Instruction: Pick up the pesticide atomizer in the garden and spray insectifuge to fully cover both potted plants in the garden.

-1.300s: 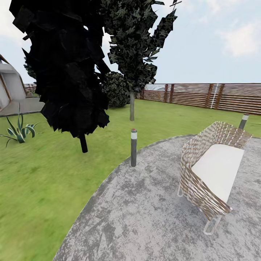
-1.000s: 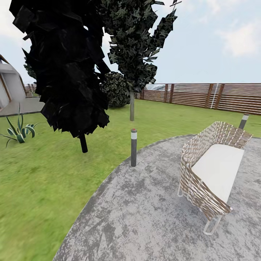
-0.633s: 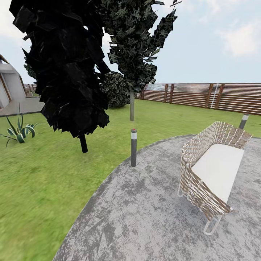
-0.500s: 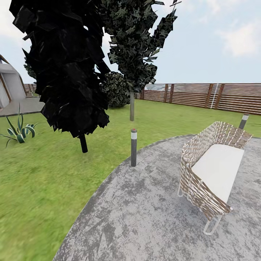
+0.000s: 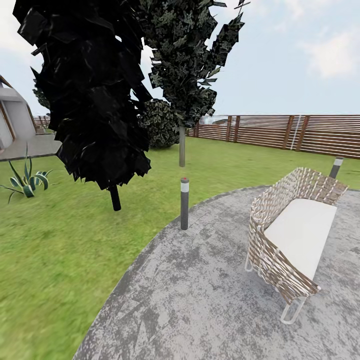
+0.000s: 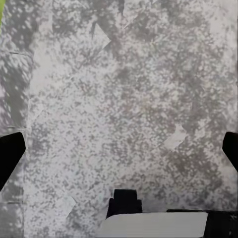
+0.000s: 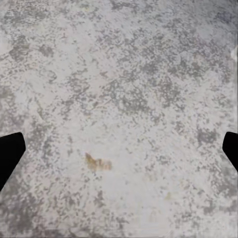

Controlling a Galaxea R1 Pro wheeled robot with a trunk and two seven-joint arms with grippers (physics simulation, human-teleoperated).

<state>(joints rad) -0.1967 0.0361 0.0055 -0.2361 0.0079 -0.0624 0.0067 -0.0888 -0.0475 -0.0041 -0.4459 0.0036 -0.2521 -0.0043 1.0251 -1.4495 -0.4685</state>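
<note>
Both grippers hang spread wide over the speckled grey patio. On the left gripper [image 6: 119, 151] one dark fingertip [image 6: 10, 156] shows at one edge of the left wrist view and the other at the far edge, with bare paving between them and nothing held. The right gripper [image 7: 119, 151] is the same: its black fingertips [image 7: 9, 153] sit far apart at the two edges of the right wrist view, released, over mottled stone with a small brownish stain [image 7: 97, 162] below the gap.

From the head view the round patio [image 5: 200, 295] lies ahead of the robot, bordered by lawn [image 5: 55, 240]. A woven bench with a white cushion [image 5: 292, 235] stands on the paving toward the right-hand side. A slim grey lamp post [image 5: 184, 203] rises at the patio's edge, and a second one [image 5: 336, 167] stands behind the bench. Two dark trees [image 5: 95, 90] grow on the grass beyond, with a spiky striped plant [image 5: 26, 181] far off toward the left-hand side. A brown slatted fence [image 5: 280, 131] closes the garden at the back. I cannot tell where the spray bottle or the two small potted plants are
</note>
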